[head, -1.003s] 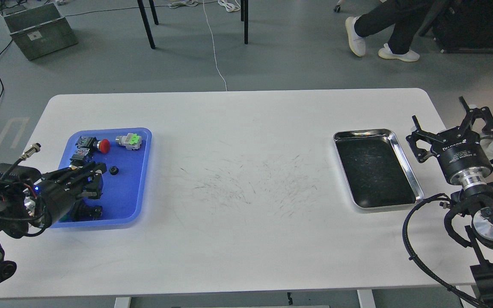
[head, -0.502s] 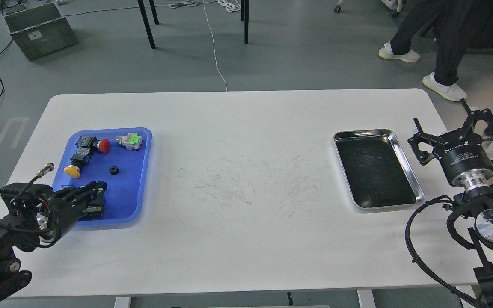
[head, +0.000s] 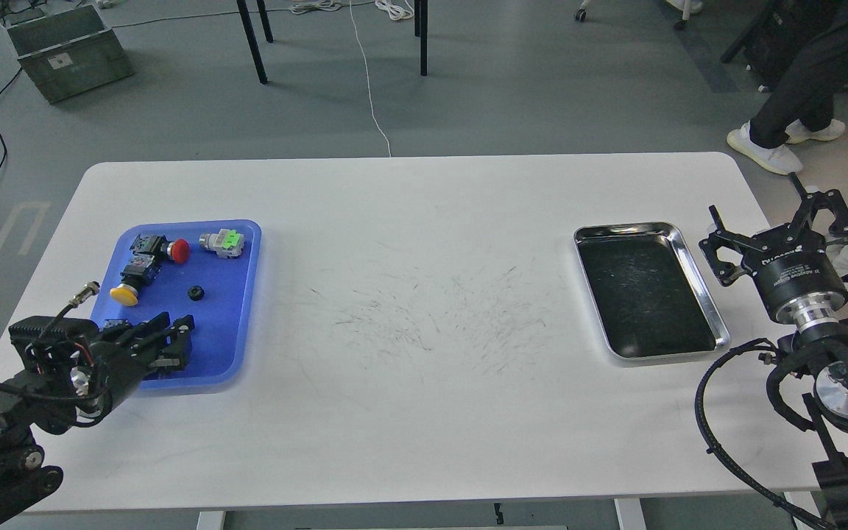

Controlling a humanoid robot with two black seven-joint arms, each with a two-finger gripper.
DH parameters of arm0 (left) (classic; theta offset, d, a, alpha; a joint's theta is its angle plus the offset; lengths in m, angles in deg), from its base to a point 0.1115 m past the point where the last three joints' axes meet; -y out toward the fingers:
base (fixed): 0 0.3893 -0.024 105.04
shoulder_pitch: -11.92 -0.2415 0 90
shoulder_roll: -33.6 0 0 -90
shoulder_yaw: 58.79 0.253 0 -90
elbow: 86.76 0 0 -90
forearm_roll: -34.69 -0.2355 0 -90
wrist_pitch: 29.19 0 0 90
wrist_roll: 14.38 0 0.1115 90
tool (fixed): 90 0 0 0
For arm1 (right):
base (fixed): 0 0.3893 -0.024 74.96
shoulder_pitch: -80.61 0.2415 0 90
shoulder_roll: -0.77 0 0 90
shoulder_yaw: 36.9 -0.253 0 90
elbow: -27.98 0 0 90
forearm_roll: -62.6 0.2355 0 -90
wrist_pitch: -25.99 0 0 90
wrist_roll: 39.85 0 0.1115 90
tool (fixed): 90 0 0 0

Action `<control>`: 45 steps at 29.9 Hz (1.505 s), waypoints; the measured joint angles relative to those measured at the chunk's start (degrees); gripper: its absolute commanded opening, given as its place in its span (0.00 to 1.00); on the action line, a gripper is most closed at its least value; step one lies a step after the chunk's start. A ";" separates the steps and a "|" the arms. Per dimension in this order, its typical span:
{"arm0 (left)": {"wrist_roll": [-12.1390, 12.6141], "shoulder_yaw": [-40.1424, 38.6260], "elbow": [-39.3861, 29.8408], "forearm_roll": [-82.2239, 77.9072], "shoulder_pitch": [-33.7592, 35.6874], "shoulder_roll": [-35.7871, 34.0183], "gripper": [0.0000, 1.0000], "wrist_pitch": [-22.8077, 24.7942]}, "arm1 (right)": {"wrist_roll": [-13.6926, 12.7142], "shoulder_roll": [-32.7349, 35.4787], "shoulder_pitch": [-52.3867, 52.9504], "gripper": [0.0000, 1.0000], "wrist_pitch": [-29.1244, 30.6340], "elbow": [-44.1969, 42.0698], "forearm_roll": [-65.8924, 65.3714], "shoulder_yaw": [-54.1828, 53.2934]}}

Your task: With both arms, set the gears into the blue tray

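Nearby, push-button switches beside gear

Even, diffuse overhead light is cast over the white counter, which is rendered bright and sharp. Soft shadows are thrown beneath the counter's left-hand things. Glare is seen on the steel tray's rim. Slight bowing is noted at the counter's far edge.
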 measured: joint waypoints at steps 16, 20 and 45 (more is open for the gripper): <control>-0.06 -9.95 -1.23 11.69 12.78 -1.65 0.96 0.28 | -0.31 0.09 1.77 0.97 -1.42 0.42 0.00 2.29; -0.01 -10.76 -0.99 28.98 19.30 -0.77 0.96 0.17 | -0.37 0.17 4.42 0.99 -2.85 0.30 0.00 4.45; -14.31 -25.56 35.67 87.69 24.49 27.85 0.97 26.55 | -1.90 -0.77 23.57 0.99 -6.30 -11.07 0.55 16.59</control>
